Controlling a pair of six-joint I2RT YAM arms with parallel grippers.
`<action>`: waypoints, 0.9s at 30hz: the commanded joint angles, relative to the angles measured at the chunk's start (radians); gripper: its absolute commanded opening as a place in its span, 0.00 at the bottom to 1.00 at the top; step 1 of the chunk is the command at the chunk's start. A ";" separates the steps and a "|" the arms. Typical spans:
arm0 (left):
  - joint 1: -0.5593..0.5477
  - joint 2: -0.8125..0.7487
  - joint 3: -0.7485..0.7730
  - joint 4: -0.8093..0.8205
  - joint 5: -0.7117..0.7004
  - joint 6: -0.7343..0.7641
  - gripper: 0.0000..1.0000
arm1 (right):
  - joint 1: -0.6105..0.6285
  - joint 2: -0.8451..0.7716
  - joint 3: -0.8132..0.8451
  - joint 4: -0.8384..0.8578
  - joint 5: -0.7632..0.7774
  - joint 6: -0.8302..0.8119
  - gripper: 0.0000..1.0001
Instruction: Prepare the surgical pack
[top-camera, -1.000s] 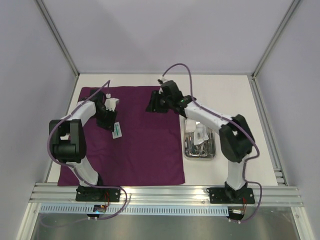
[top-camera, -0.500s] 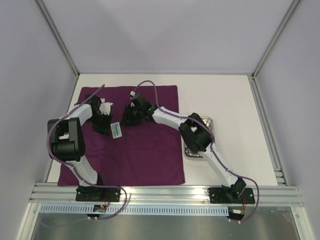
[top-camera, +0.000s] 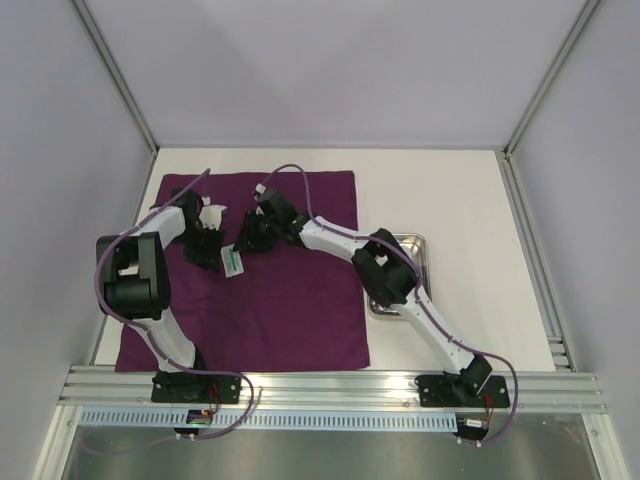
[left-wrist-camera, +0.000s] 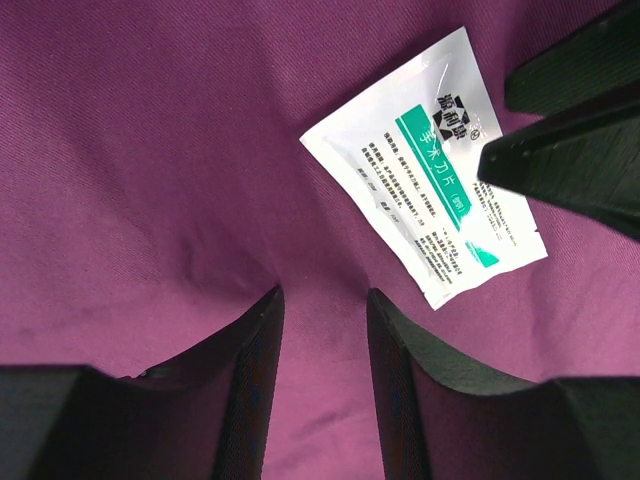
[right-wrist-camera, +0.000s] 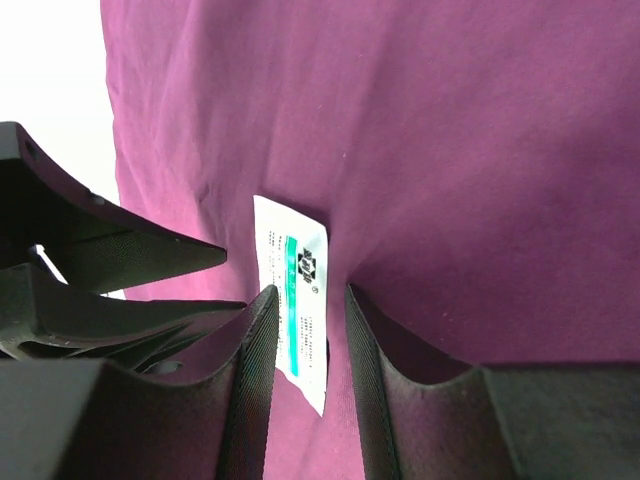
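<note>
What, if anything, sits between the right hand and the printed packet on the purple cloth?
Nothing visible. The right hand is just beside the packet, fingertips just reaching the edge of it, with only bare purple cloth around it. The left hand hovers close beside the packet, holding nothing, and is not between the two.

Cloth: deep purple woven fabric, matt, with a fine visible weave and soft creases. Packet: smooth white film with a slight sheen, printed with a green band and dark text. Tray: bright, reflective metal. Worktop: smooth, matt off-white. Left gripper and right gripper: black matt plastic; the right one's fingers are finely ribbed on their inner faces.
</note>
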 joint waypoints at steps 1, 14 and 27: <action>-0.001 0.037 0.009 0.032 0.003 0.001 0.49 | 0.022 -0.037 0.030 -0.033 0.032 -0.036 0.36; -0.001 0.041 0.012 0.033 0.002 0.001 0.49 | 0.020 0.010 0.019 -0.043 0.026 -0.005 0.36; -0.001 0.072 0.042 0.029 0.006 -0.005 0.49 | 0.034 0.055 0.053 0.034 -0.104 0.061 0.31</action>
